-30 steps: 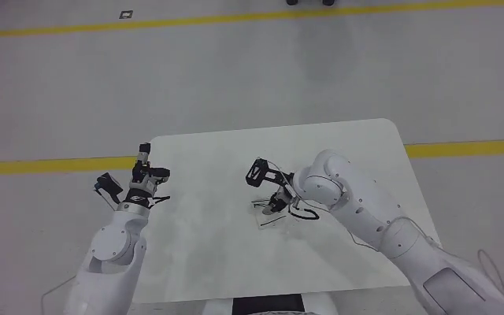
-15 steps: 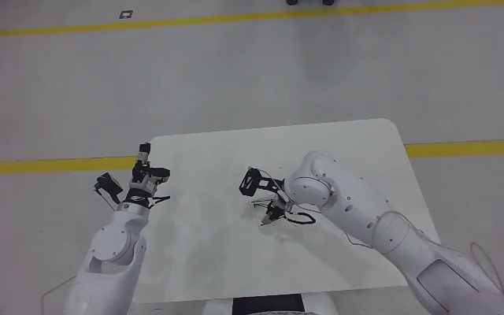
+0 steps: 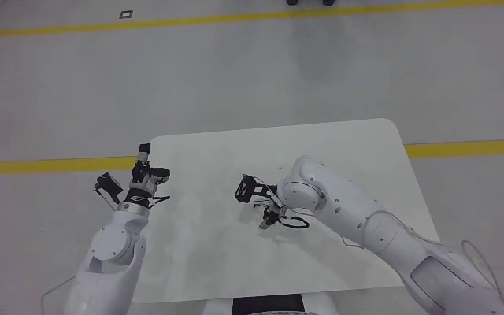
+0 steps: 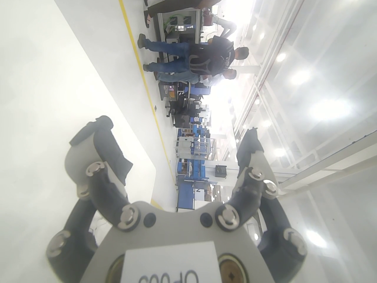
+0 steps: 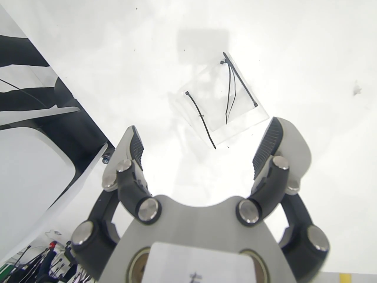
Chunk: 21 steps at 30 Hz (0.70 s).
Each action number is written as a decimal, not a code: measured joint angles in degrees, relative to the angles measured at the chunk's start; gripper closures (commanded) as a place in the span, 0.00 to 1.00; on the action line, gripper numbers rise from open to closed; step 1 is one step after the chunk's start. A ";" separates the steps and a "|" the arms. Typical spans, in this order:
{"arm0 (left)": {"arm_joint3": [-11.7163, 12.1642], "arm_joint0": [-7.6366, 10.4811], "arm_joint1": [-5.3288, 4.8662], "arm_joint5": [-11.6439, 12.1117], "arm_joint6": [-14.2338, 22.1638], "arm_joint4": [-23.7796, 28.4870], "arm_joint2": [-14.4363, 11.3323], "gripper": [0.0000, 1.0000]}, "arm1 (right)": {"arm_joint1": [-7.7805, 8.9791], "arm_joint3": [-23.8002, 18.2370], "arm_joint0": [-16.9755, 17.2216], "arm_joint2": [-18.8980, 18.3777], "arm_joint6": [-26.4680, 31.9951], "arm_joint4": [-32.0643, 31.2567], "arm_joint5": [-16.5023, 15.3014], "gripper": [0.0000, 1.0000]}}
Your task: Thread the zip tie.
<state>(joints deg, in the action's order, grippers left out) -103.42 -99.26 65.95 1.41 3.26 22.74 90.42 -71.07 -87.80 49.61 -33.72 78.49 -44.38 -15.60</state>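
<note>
Right gripper (image 5: 203,128) hangs over the middle of the white table (image 3: 354,157), fingers spread wide, nothing between them. Dead ahead of those fingertips, down on the tabletop, lie the black zip ties (image 5: 240,80) on a clear plastic sheet (image 5: 247,116). They're close, but apart from the gripper and untouched. One tie's tip reaches the sheet's edge nearest the gripper. Over by the table's ten o'clock corner, the left gripper (image 4: 176,126) hovers, fingers released too, holding nothing, well apart from the ties.

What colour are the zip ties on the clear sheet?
Black. The thin plastic zip ties show best in the right wrist view.
</note>
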 measured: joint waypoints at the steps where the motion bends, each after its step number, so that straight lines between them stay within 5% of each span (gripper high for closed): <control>1: 0.00 0.00 0.00 0.00 0.00 0.00 0.00 0.00 | -0.04 0.33 0.16 0.07 -0.33 0.24 -0.02 0.00; 19: 0.00 0.00 0.00 0.00 0.00 0.00 0.00 0.00 | -0.79 2.31 -0.24 0.79 -1.59 1.28 2.10 0.00; 20: 0.00 0.00 0.00 0.00 0.00 0.00 0.00 0.00 | -0.91 2.61 -0.42 1.01 -1.57 1.18 2.17 0.03; 21: 0.00 0.00 0.00 0.00 0.00 0.00 0.00 0.00 | -1.00 2.83 -0.55 1.15 -1.57 1.11 2.25 0.25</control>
<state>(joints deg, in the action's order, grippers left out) -103.42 -99.26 65.95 1.41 3.26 22.74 90.42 -72.07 -84.96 49.06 -32.57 76.91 -43.27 -13.35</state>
